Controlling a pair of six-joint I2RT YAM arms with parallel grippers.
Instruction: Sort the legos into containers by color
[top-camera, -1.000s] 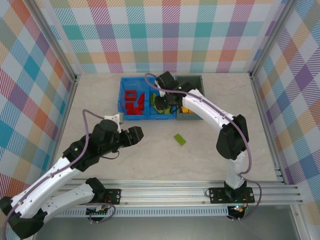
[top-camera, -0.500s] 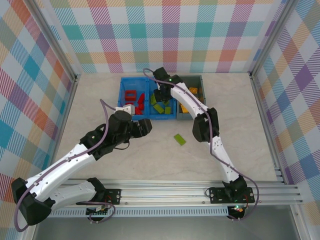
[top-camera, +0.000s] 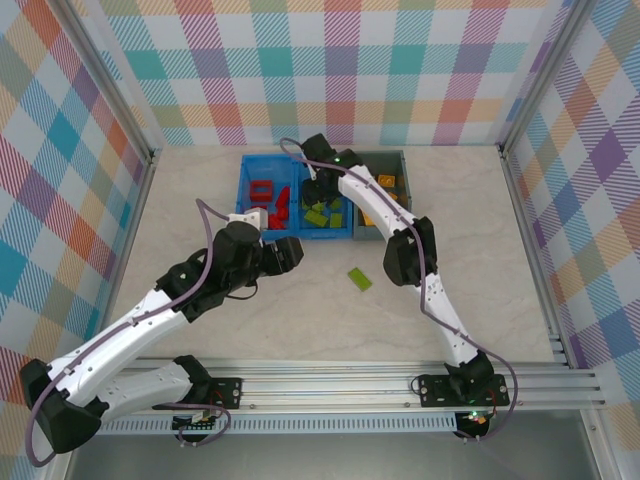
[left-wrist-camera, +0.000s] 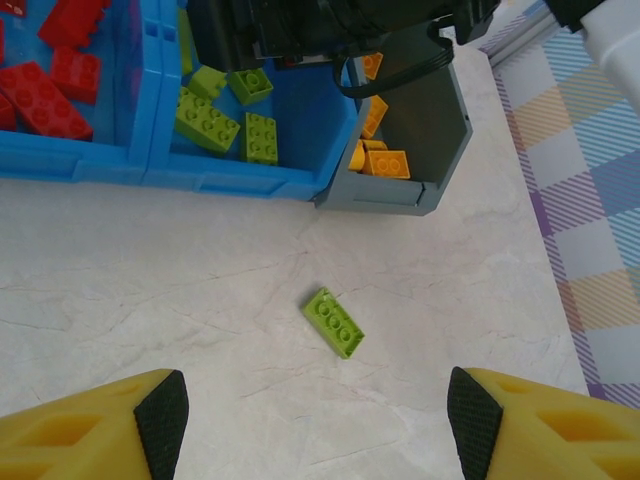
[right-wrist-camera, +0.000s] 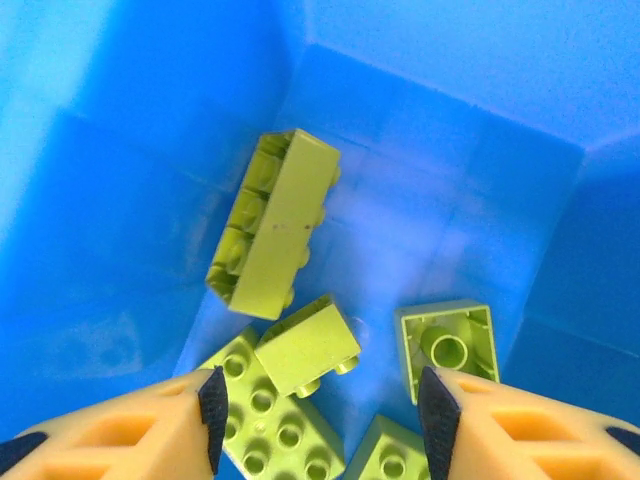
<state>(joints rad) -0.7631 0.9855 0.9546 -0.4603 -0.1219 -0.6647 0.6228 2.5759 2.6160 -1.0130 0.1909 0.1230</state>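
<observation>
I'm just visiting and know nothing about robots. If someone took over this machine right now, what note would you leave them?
Left gripper: open, empty, above the table with the loose green brick just ahead of it.
Right gripper: open, empty, inside the green compartment of the blue bin.
Done: red bricks lie in the blue bin's left compartment, green bricks in its right one, yellow-orange bricks in the grey bin.
Left: the one green brick on the table goes in with the greens.
</observation>
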